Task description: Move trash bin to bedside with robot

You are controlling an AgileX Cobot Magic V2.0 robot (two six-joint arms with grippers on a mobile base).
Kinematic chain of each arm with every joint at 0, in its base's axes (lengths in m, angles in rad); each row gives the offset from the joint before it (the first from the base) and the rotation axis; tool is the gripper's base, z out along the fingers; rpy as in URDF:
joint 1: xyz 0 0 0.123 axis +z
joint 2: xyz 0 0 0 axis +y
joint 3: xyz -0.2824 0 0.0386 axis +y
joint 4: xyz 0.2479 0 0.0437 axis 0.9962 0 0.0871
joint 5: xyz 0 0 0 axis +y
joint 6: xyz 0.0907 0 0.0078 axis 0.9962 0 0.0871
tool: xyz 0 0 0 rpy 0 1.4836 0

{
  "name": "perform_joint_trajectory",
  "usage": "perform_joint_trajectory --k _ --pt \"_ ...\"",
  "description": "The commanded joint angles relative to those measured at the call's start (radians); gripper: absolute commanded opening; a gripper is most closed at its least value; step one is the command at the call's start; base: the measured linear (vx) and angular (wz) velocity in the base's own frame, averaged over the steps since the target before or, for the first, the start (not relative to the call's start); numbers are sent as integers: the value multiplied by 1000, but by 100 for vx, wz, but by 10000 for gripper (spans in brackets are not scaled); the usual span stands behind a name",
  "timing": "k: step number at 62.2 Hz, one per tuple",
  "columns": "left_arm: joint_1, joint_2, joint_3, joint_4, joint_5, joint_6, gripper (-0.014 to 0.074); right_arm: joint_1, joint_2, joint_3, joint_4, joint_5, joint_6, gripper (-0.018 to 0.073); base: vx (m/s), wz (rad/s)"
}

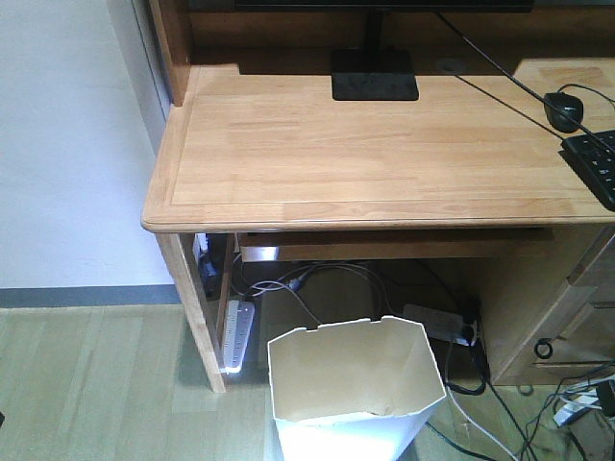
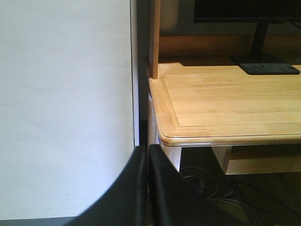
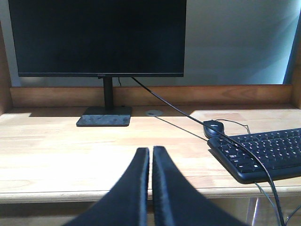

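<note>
Base of the trash bin point(image 1: 356, 370) below the front view's bottom edge; keyboard point(image 1: 594, 165) and monitor point(image 3: 96, 37) partly beyond picture edges.

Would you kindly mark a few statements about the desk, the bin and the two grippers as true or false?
1. The bin stands on the floor in front of the desk. True.
2. The left gripper grips the bin. False: it is shut on nothing, near the desk's corner.
3. The keyboard lies on the desk. True.
4. The monitor is lit. False: its screen is dark.
5. The right gripper is wide open. False: it is shut.
</note>
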Motion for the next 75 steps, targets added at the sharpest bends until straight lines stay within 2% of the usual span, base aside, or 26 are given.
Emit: perform_joint_trajectory --k 1,64,75 --pt "-6 -10 29 -4 -74 -9 -6 -4 -12 19 1 -69 -2 -10 0 0" --pt "-6 -10 29 -4 -74 -9 -6 -4 -12 19 1 -69 -1 -10 0 0" --pt "-6 -10 29 -4 -74 -9 -6 -4 -12 16 6 -122 9 -10 0 0"
